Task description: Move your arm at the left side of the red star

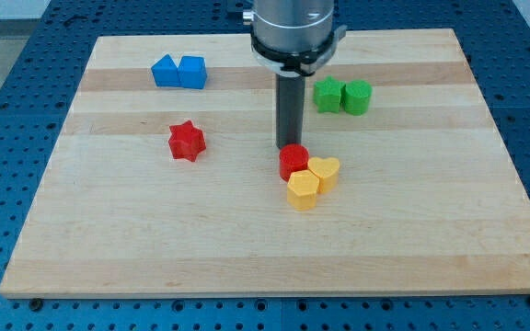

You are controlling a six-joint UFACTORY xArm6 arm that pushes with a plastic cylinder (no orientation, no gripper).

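The red star (187, 141) lies on the wooden board (155, 239), left of centre. My tip (286, 148) stands near the board's middle, well to the right of the red star, just above and touching or nearly touching a red round block (293, 161). The rod rises straight up to the arm's head at the view's top.
A yellow heart (325, 172) and a yellow block (303, 191) sit against the red round block. Two blue blocks (179, 72) lie at the upper left. A green block (328, 94) and a green round block (357, 97) lie at the upper right.
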